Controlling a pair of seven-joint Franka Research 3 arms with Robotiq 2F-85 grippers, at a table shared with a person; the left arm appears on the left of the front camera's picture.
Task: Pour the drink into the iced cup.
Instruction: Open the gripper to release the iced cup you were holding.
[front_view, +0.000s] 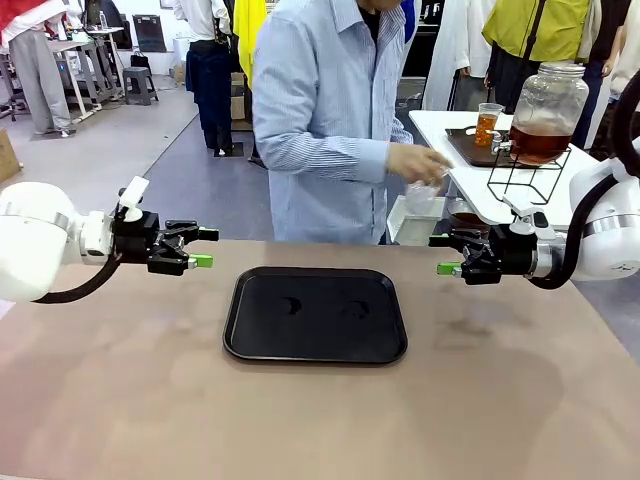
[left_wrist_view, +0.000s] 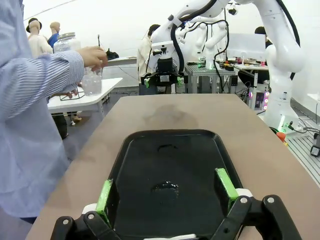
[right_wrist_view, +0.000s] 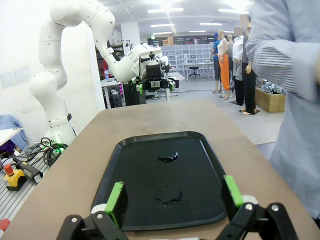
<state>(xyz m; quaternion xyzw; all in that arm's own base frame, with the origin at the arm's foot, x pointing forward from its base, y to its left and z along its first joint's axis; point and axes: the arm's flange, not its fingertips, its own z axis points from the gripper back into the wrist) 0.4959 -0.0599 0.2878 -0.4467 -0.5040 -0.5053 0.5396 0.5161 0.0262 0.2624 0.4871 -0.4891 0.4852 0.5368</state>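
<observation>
- Both grippers wait with jaws spread wide and nothing between them: in the front view the left gripper (front_view: 200, 248) hangs off the left end of the black tray (front_view: 315, 345) and the right gripper (front_view: 447, 254) off its right end, each pointing inward above the table (front_view: 120, 400). The tray carries no cup, just two small wet patches. Across the table the person's hand (front_view: 418, 163) holds a clear cup (front_view: 422, 197) over a white side table (front_view: 470, 175), where the drink (front_view: 538, 143) sits amber-brown in the bottom of a big glass dispenser jar on a wire stand; a smaller cup of amber liquid (front_view: 487, 125) stands on a dark tray beside it.
- Left wrist view: the left gripper (left_wrist_view: 167, 192) has its green pads (left_wrist_view: 226, 182) spread wide above the near end of the tray (left_wrist_view: 172, 137). The person's hand (left_wrist_view: 92, 56) grips the clear cup (left_wrist_view: 91, 82), well apart from the tray.
- Right wrist view: the right gripper (right_wrist_view: 172, 197) is equally wide, empty, over the tray (right_wrist_view: 165, 142) end.
- Judgement: nothing is ready to pour yet. Best to hold both arms clear until the cups are set down, then grip the drink cup low and level, bring its lip close above the iced cup, and tilt slowly.
</observation>
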